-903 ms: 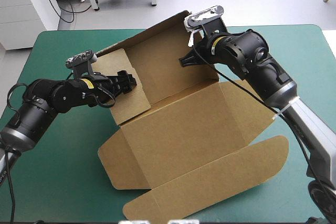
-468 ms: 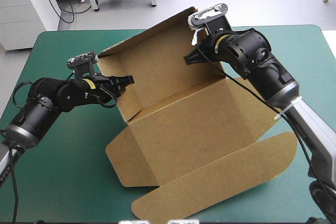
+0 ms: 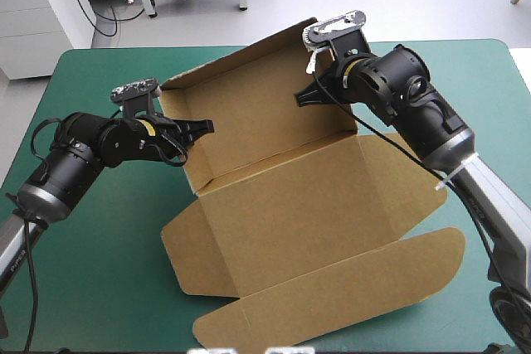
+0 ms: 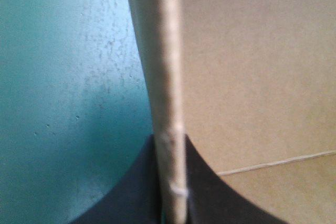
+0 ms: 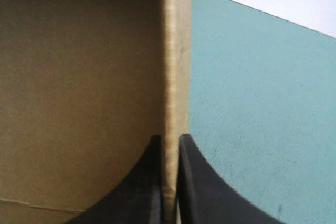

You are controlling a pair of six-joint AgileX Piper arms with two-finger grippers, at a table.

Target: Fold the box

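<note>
The brown box (image 3: pixel 282 205) lies partly raised in the middle of the table, its back wall and left side wall standing, its lid and front flap flat. My left gripper (image 3: pixel 203 126) is shut on the upright left side wall; in the left wrist view the wall's edge (image 4: pixel 167 77) runs between the black fingers (image 4: pixel 205 192). My right gripper (image 3: pixel 304 95) is shut on the right side wall, and the right wrist view shows that board's edge (image 5: pixel 176 77) pinched between its fingers (image 5: pixel 142 187).
The box's long rounded front flap (image 3: pixel 332 296) reaches close to the table's near edge. Teal-green cover (image 3: pixel 91 271) shows to the left of the box and at the far right corner (image 3: pixel 489 80).
My left gripper has shut on the left side wall, which now stands upright instead of leaning outward. My right gripper has moved slightly right and nearer with the right side wall.
</note>
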